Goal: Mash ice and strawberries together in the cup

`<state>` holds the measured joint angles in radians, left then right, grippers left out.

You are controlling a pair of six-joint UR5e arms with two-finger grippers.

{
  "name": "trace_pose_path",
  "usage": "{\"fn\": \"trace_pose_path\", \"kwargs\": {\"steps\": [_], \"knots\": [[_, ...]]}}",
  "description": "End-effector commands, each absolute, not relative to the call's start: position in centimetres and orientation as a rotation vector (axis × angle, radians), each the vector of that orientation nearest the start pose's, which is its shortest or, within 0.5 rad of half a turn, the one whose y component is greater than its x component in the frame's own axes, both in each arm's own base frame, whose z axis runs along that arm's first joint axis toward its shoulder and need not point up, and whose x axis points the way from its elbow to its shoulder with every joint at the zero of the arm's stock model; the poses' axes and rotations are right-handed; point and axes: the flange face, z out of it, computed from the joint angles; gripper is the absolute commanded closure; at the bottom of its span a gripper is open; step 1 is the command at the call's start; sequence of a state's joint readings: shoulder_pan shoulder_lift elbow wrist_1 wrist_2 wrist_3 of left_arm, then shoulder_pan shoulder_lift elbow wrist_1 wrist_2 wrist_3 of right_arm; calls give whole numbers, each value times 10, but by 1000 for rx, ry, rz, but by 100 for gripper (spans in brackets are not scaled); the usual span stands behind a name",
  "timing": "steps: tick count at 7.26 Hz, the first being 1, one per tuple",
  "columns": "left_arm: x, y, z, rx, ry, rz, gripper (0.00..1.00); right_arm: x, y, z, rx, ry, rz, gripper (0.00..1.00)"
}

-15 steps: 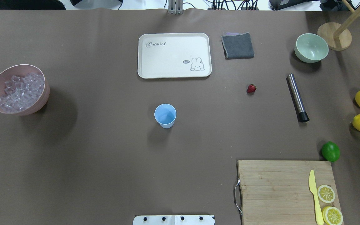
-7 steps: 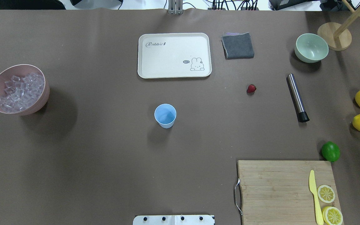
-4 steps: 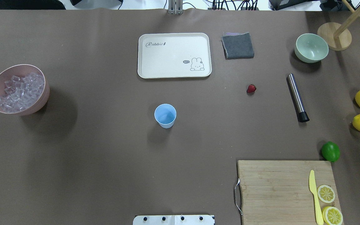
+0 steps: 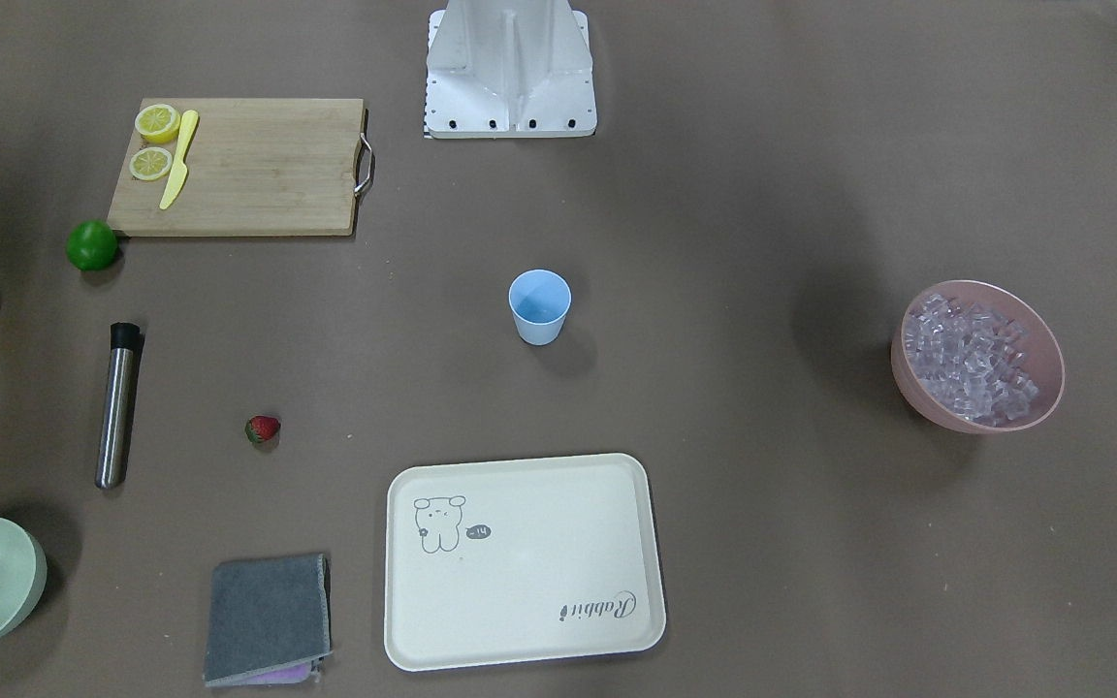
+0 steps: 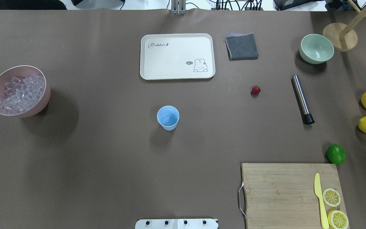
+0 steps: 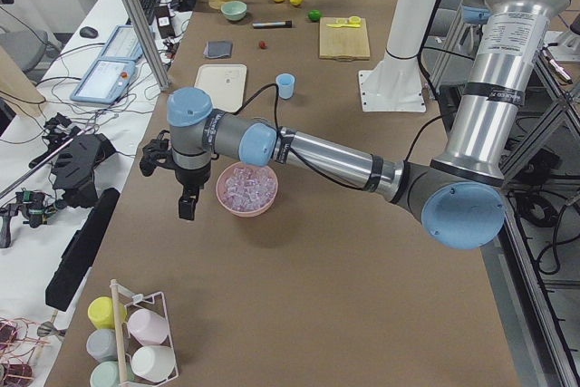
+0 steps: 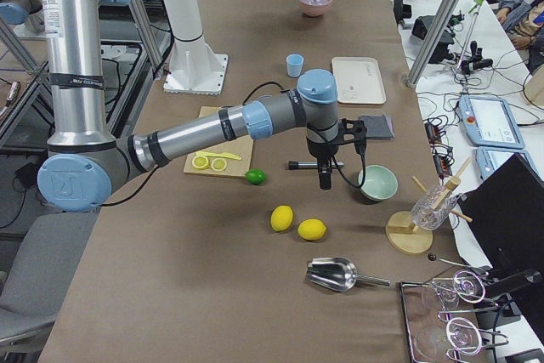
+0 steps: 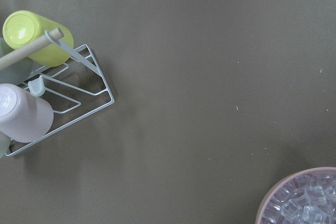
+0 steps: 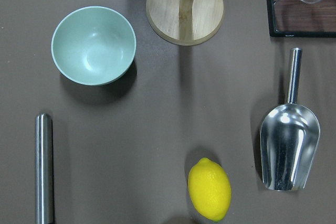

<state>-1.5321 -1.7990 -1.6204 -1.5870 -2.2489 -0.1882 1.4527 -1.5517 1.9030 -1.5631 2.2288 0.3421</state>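
The counter (image 5: 106, 159) is covered with a matt brown sheet that looks like paper. The cup (image 5: 168, 118) is smooth pale blue plastic. The ice (image 5: 19, 93) glistens clear in a matt pink bowl (image 5: 45, 102). The board (image 5: 278, 190) is grained wood, the rod (image 5: 300, 95) brushed steel with a matt black end, the scoop (image 9: 289, 150) mirror-bright metal, the cloth (image 5: 242, 47) soft grey fabric.

Bright, even indoor light from overhead falls on the matte brown bench (image 5: 106, 178). Shadows are soft-edged and faint: a broad dim patch beside the pink bowl (image 5: 47, 97), a smaller one by the cup (image 5: 168, 118). The ice (image 5: 21, 93) glistens with small white glints. The metal scoop (image 9: 290, 150) and steel rod (image 5: 300, 95) carry bright streaks. The mint-green bowl (image 9: 93, 45) has a soft sheen and a darker shadow beside it. Every view is sharp and evenly exposed.
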Motion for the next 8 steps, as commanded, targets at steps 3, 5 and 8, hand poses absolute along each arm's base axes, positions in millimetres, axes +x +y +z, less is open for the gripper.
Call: {"fn": "trace_pose_path", "kwargs": {"steps": [3,5,8], "knots": [[-45,-586,489,242,706,-59,2,14,-499,491,188,-712,96,0],[34,-585,475,285,741,102,2,14,-497,494,183,-710,98,0],[131,-547,498,373,793,328,2,16,-486,510,154,-698,110,0]]}}
